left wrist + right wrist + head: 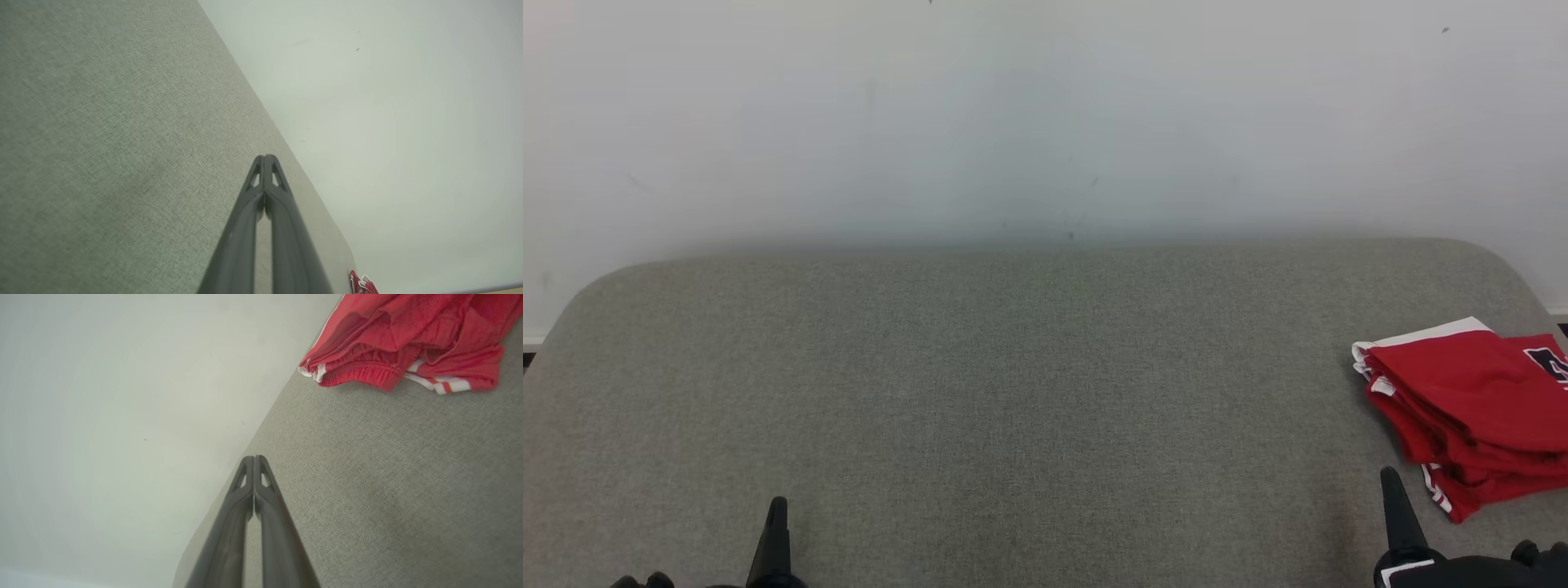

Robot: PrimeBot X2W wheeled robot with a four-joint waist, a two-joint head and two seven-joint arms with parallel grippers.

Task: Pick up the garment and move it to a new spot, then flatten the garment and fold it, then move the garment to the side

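Now | folded red garment (1470,408) just beside right end effector (1390,480) | left end effector (778,505) well apart | both clenched, empty

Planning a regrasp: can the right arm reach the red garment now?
Probably yes: the right gripper sits close beside the folded garment, with bare grey surface between them; its jaws are shut and would need opening.
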